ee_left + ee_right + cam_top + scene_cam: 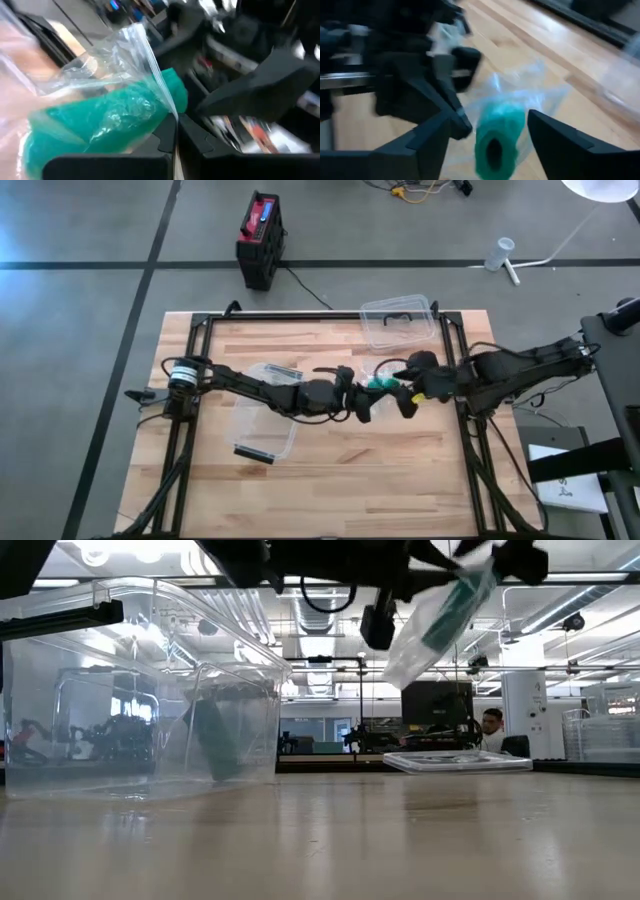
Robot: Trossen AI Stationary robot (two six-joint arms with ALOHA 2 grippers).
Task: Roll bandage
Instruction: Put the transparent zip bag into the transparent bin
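Note:
A green bandage roll (105,117) sits inside a clear plastic bag (100,65), held high above the table's middle (380,383). In the low view the bag (440,615) hangs tilted, clear of the table. My left gripper (360,400) is shut on the bag. My right gripper (405,395) is open. Its two fingers (437,132) stand on either side of the bagged roll (495,140), whose hollow end faces the right wrist camera. I cannot see them touch it. My left gripper (176,131) pinches the bag's edge strip (162,95) between its two shut fingers, beside one end of the roll. The bag with the roll is lifted clear of the table and hangs tilted from the hold.
A clear plastic container (265,420) stands on the table under the left arm, large at the left of the low view (140,690). Its lid (398,320) lies at the table's far edge. A person (492,722) sits in the room beyond.

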